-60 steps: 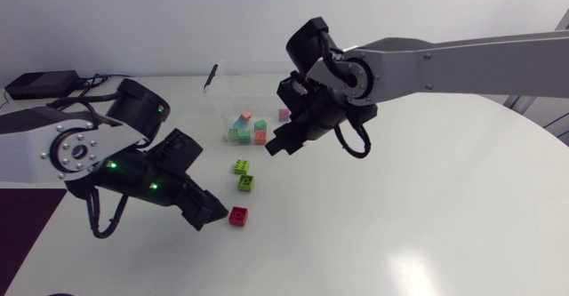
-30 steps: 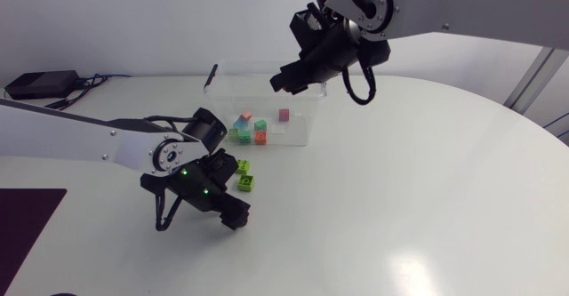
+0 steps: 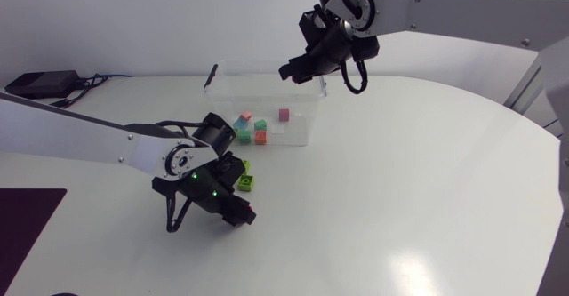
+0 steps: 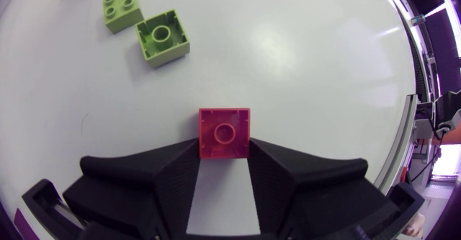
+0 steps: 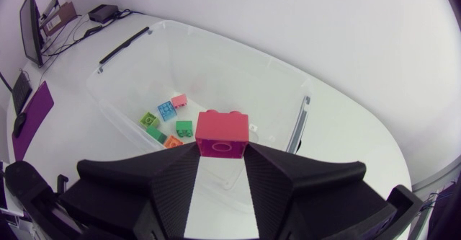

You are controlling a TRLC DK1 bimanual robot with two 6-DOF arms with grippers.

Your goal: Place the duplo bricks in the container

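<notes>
Brick [image 4: 225,133] now in left end effector's [image 4: 224,150] grip

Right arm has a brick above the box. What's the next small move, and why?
Probably open the right gripper: it holds the brick just above the open container, where other bricks already lie, so it should drop inside.

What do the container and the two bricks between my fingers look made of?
The container: clear rigid plastic, probably; bricks inside show through its glossy walls. The red brick between the left fingers: opaque moulded plastic, smooth with slight sheen, round tube in its hollow underside. The pinkish-red brick in the right fingers: seemingly the same plastic, studs on top.
</notes>
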